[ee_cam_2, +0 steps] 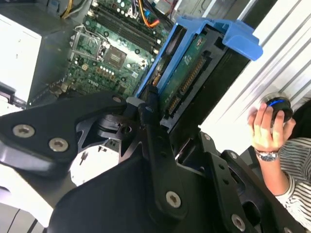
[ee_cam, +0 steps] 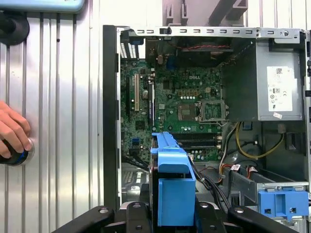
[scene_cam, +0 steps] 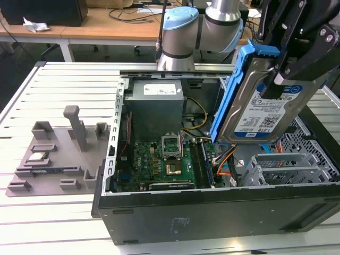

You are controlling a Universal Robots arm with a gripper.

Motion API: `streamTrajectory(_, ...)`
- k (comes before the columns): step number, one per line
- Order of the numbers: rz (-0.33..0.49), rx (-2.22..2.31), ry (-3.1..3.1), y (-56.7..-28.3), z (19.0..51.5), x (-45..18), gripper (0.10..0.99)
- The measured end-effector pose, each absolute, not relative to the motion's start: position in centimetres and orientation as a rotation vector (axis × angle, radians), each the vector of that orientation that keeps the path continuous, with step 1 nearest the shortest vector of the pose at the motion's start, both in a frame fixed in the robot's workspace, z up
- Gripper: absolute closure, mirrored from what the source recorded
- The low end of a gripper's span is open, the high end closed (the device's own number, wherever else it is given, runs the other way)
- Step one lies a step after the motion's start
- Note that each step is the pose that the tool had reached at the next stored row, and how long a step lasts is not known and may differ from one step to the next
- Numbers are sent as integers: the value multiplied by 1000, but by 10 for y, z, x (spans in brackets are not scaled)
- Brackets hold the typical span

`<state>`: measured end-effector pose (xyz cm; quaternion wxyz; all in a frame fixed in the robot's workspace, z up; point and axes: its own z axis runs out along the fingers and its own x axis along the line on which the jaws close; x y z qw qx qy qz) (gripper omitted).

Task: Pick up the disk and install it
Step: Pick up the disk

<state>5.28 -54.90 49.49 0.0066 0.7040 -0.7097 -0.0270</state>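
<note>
- A slatted silver table [scene_cam: 58, 90] carries an open black computer case [scene_cam: 212, 215]; in the exterior view a grey moulded fixture [scene_cam: 53, 159] lies on the slats at the case's 9 o'clock
- Toward 12 o'clock in that view, beyond the table, stands a wooden desk [scene_cam: 106, 26] with cables on it
- A person's hand [ee_cam: 12, 128] rests on a round blue-topped button [ee_cam: 19, 156] on the table
- The gripper [scene_cam: 280, 79] is closed on the disk [scene_cam: 255, 114], holding it tilted in the air above the case, at 3 o'clock from the motherboard [scene_cam: 159, 159] and over the grey drive cage [scene_cam: 287, 170]
- The disk bears a white-and-blue label with barcodes; the grey power supply [scene_cam: 154, 101] bears a white printed sticker
</note>
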Motion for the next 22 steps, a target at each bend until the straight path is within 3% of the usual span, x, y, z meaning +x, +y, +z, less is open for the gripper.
streamTrajectory(22,-86,2200,-2218,-549,494,130,725)
